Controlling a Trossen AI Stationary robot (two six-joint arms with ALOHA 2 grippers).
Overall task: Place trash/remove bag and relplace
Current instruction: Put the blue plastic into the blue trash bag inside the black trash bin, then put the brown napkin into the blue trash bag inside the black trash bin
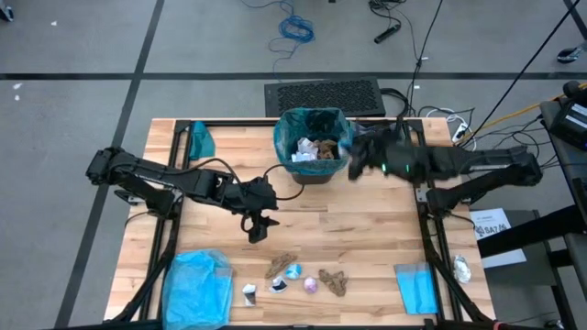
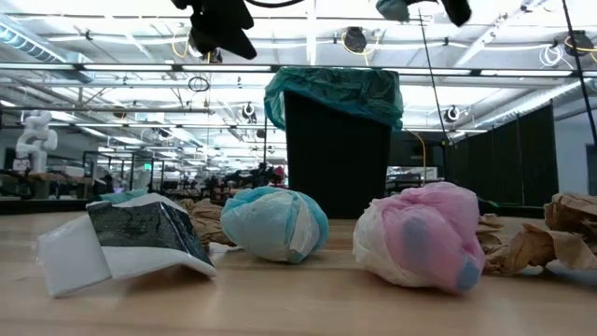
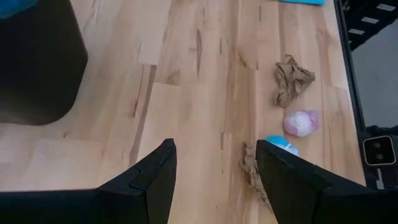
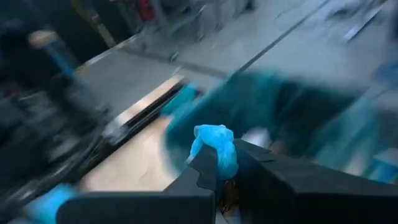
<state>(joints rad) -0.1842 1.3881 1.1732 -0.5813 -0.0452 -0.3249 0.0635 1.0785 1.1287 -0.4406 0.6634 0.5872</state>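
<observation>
The black bin [image 1: 312, 151] stands at the table's far middle, lined with the dark teal-green bag [image 1: 323, 122], whose edge is folded over the rim; several scraps lie inside. More trash lies near the near edge: brown paper [image 1: 282, 265], a pale blue wad [image 2: 275, 222], a pink wad [image 2: 420, 233] and a white-and-black wrapper [image 2: 126, 238]. My left gripper [image 3: 214, 168] hovers open above bare wood between bin and scraps. My right gripper [image 4: 225, 167] is beside the bin's right rim [image 1: 353, 158], shut on a pale blue scrap [image 4: 214, 144]. My right gripper pinches the pale blue scrap between its two fingers; the crumpled top [image 4: 212, 134] bulges out past the fingertips [image 4: 204, 163]. The scrap is lifted clear of the table, near the bag's rim [image 4: 280, 93].
A paler sky-blue plastic bag [image 1: 197, 289] lies at the near left corner, a flat blue piece [image 1: 417, 286] at the near right, and a teal piece [image 1: 200, 139] at the far left. Bare wood [image 1: 367, 220] spreads between bin and scraps.
</observation>
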